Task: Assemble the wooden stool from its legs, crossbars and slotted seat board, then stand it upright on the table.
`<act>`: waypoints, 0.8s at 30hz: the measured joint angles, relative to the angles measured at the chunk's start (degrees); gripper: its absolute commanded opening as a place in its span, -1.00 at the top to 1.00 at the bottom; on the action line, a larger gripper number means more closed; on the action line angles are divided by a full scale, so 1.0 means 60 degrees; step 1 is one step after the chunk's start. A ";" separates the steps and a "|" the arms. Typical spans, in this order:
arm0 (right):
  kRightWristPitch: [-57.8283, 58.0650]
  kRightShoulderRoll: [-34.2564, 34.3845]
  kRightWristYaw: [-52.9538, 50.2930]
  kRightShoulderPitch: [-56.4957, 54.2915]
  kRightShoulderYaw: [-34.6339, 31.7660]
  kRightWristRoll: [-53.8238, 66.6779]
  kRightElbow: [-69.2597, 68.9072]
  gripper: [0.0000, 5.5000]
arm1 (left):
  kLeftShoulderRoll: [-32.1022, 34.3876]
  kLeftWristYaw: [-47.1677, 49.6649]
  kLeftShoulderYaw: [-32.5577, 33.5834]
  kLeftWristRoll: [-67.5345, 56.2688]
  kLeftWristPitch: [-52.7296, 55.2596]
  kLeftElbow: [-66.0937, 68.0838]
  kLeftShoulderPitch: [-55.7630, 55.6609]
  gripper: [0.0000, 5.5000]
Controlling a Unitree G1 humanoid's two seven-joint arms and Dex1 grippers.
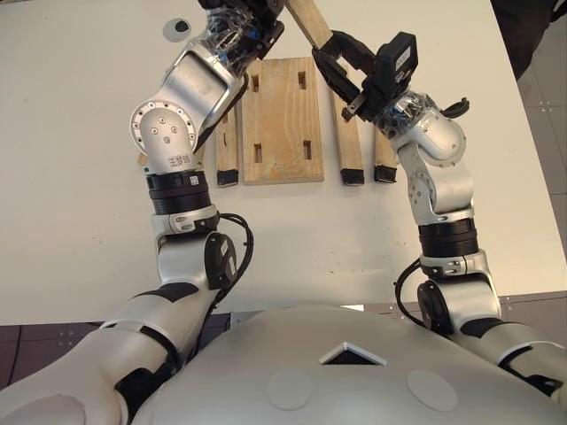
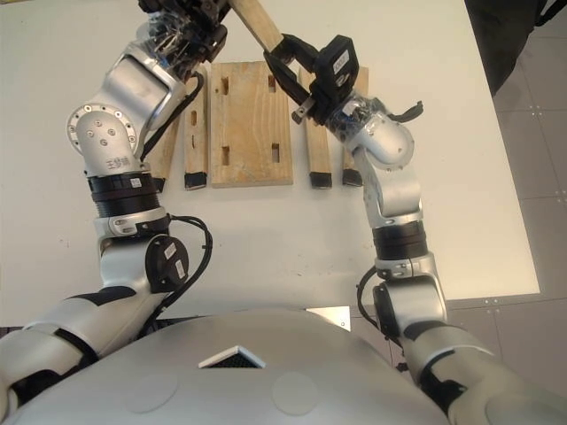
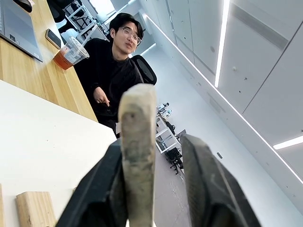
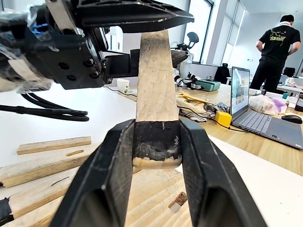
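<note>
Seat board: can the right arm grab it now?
No: the right end effector is shut on a leg whose far end sits in the left end effector. The seat board lies uncovered just below, so reach looks fine once it lets go.

My left arm (image 1: pixel 190 84) and right arm (image 1: pixel 436 168) are silver with black ribbed rings (image 1: pixel 177 190). Black cables (image 1: pixel 242 237) loop at the elbows. The right gripper (image 4: pixel 156 125) is black.

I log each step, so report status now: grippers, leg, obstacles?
Right gripper shut on leg's black end. Left gripper open around other end. Leg raised over seat board; other legs beside it.
</note>
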 measured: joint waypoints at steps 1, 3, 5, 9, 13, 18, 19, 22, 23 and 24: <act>0.0000 0.0001 0.0000 -0.0018 0.0004 -0.0017 0.0000 0.53 | 0.0000 0.0001 0.0020 0.0000 -0.0004 0.0001 0.0000 0.63; 0.0000 0.0011 -0.0006 -0.0054 0.0013 -0.0064 0.0000 0.53 | -0.0002 0.0001 0.0065 0.0000 -0.0014 0.0004 0.0002 0.75; 0.0002 0.0020 -0.0007 -0.0101 0.0030 -0.0088 -0.0002 0.53 | 0.0017 0.0001 0.0092 0.0024 -0.0076 0.0032 0.0002 0.84; 0.0093 0.0036 -0.0007 -0.0117 0.0038 -0.0082 0.0005 0.53 | 0.0038 -0.0011 0.0050 0.0169 -0.0101 0.0057 0.0013 0.85; 0.0298 0.0041 0.0017 -0.0115 0.0041 0.0008 0.0010 0.39 | 0.0026 -0.0030 -0.0026 0.0316 -0.0159 0.0052 0.0083 0.86; 0.0618 0.0026 -0.0377 -0.0108 0.0011 -0.0168 0.0161 0.11 | 0.0124 -0.0434 -0.0482 0.1127 -0.0650 0.0003 0.0267 0.86; 0.0614 0.0018 -0.0507 -0.0112 -0.0009 -0.0348 0.0305 0.04 | 0.0119 -0.0484 -0.0604 0.1409 -0.0787 0.0000 0.0361 0.86; 0.0660 -0.0015 -0.0723 -0.0064 -0.0072 -0.0540 0.0566 -0.15 | 0.0137 -0.0609 -0.0761 0.2074 -0.1541 -0.0228 0.0695 0.86; 0.0678 -0.0010 -0.0856 0.0084 -0.0142 -0.0527 0.0532 -0.16 | 0.0194 -0.0581 -0.0775 0.2423 -0.1838 -0.0247 0.0733 0.86; 0.0687 -0.0041 -0.1009 0.0215 -0.0444 -0.0470 0.0444 -0.16 | 0.0485 -0.0421 -0.0677 0.2813 -0.2042 -0.0223 0.0886 0.86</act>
